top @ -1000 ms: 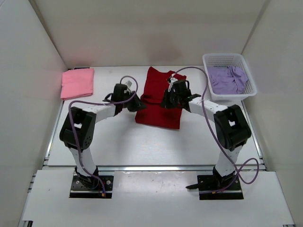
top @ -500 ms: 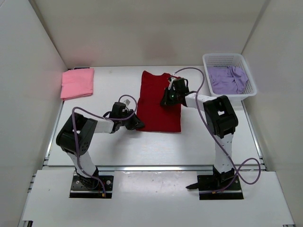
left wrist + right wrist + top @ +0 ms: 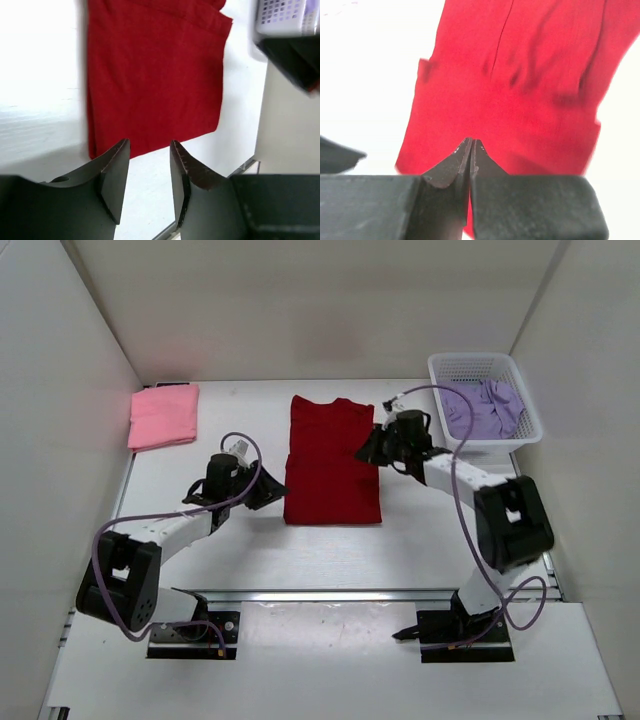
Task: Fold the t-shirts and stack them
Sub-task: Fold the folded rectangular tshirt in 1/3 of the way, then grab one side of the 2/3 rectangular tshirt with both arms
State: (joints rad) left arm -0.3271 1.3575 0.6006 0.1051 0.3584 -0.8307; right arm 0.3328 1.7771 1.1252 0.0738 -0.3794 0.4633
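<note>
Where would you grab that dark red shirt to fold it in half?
Probably its two near corners, pinched from the outer sides: the left gripper at the left one, the right gripper at the right. The dark red shirt lies flat as a long rectangle, so lifting that short edge folds it over the far half.

The dark red soft cloth t-shirt lies flat, folded into a tall rectangle with slight creases, to the left of the white plastic mesh basket. The pink soft cloth t-shirt lies much farther left of the basket, folded into a small neat rectangle. The lavender purple soft cloth t-shirt sits crumpled and unfolded inside the basket.
</note>
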